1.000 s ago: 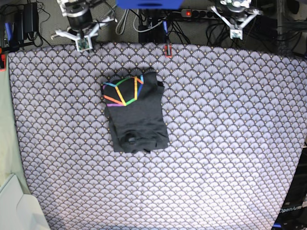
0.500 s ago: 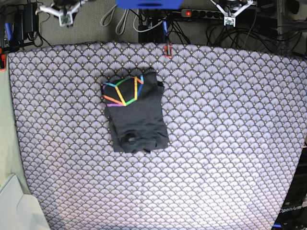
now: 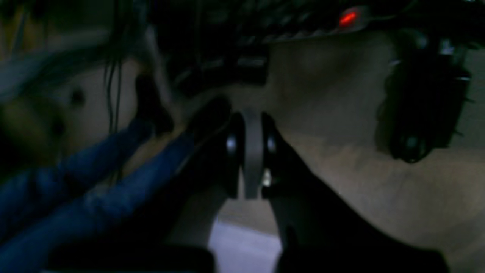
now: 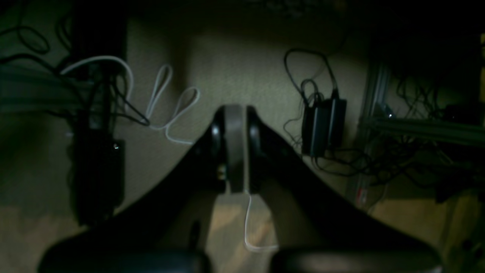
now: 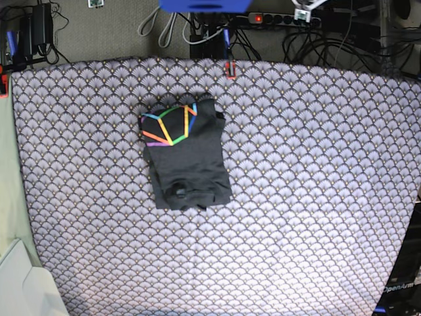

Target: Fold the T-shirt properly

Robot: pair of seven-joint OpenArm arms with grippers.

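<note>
The T-shirt [image 5: 186, 157] lies folded into a compact bundle on the scallop-patterned cloth [image 5: 316, 164], left of centre, its rainbow print at the bundle's eleven o'clock corner. The risk now looks small: the bunched hem at six o'clock could spring loose, since the fold there sits lumpy rather than flat. Farther off, both arms sit almost out of the base view at twelve o'clock. The left gripper [image 3: 251, 151] has its jaws pressed together on nothing, as does the right gripper [image 4: 233, 146], over floor cables [image 4: 166, 110] that could snag them.
</note>
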